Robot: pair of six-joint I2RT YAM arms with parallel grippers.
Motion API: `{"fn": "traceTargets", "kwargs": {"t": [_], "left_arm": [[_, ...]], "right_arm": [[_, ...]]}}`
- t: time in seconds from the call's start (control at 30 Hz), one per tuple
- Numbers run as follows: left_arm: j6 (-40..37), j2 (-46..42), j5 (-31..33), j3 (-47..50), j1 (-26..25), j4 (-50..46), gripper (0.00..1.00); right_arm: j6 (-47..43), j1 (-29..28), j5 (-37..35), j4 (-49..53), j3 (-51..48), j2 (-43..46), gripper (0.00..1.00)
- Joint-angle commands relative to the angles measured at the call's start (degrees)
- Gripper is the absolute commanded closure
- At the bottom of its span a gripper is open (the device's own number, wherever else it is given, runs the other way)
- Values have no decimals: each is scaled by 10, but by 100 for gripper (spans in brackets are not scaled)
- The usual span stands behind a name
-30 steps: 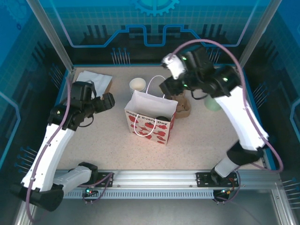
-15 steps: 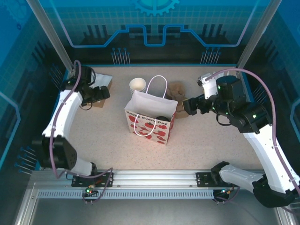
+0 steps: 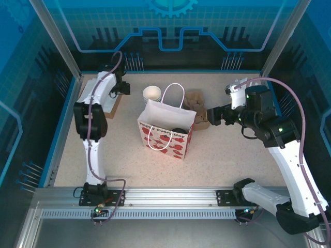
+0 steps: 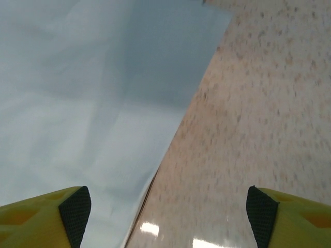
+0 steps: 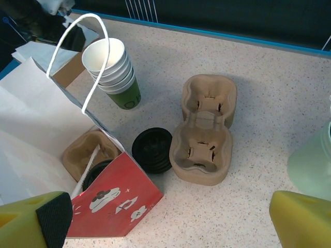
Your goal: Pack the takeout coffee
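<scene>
takeout coffee (image 3: 178,131) sits inside the gift bag (image 3: 164,138) near the middle of the bench (image 3: 222,155); you see its black lid, beside a brown carrier (image 5: 83,155) in the bag. your right gripper (image 5: 165,212) hangs toward the right edge, fingers spread wide and holding nothing, near a second carrier (image 5: 204,129) and a stack of black lids (image 5: 151,150). your left gripper (image 4: 165,206) is spread wide too, at the far left corner over a white sheet (image 4: 77,77).

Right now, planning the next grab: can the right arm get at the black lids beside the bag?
Likely yes: the black lids lie uncovered between gift bag and pulp carrier, right gripper open, facing them.
</scene>
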State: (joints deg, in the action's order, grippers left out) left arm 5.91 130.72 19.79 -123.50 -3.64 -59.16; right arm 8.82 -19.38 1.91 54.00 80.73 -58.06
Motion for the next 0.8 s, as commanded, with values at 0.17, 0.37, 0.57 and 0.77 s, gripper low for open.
{"fn": "traceTargets", "kwargs": {"t": [0.17,0.37,0.57,0.77], "left_arm": [[-60,112,119,-148,-23,-48,22],[-75,134,126,-156,-23,-31,32],[-81,146,123,-162,-22,-29,45],[-77,152,124,-164,-22,-30,51]], "right_arm": [[5,32,27,-13,-22,5,0],[8,38,39,-14,-22,-5,0],[12,41,45,-14,-21,-9,0],[11,42,47,-13,-22,-7,0]]}}
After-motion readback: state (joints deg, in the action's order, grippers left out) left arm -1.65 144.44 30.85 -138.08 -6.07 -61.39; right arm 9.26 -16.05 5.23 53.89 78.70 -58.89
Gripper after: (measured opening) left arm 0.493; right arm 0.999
